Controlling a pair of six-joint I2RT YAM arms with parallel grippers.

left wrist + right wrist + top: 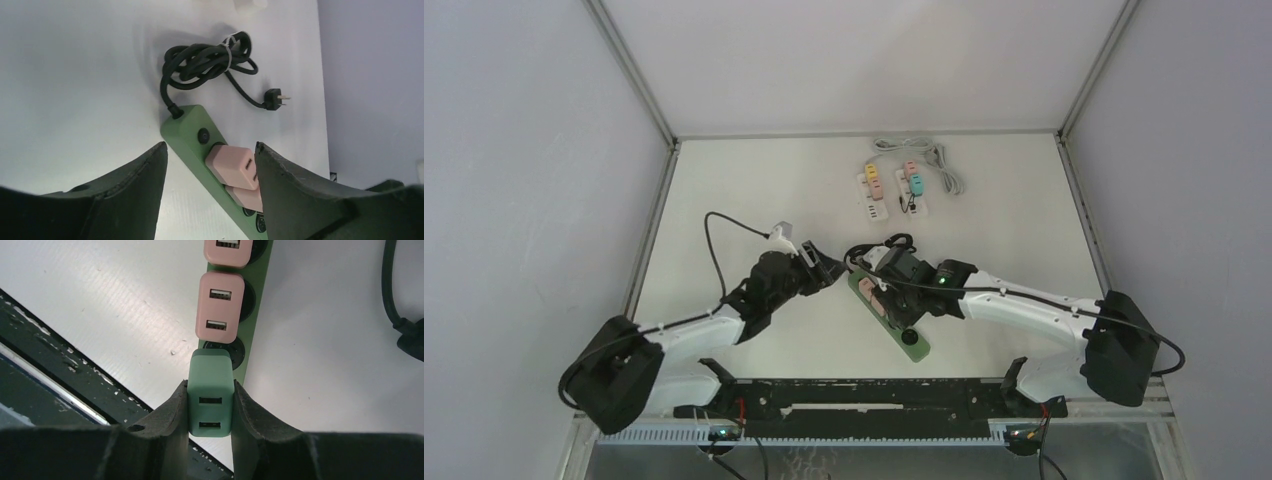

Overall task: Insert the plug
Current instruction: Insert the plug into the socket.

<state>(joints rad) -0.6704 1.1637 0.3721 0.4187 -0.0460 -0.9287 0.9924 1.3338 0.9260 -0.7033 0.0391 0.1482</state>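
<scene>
Mint charger (210,402) sits clamped in the right gripper (210,388); the left gripper (210,146) stands spread near a pink charger (231,163).

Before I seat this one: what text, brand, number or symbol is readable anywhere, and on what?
No text is readable in any view.
green power strip: no print on the faces that show.
pink adapters: USB slots only, no lettering.
green adapter: USB slots only, no lettering.
white strips at the table's far end: too small to tell any marking.
</scene>
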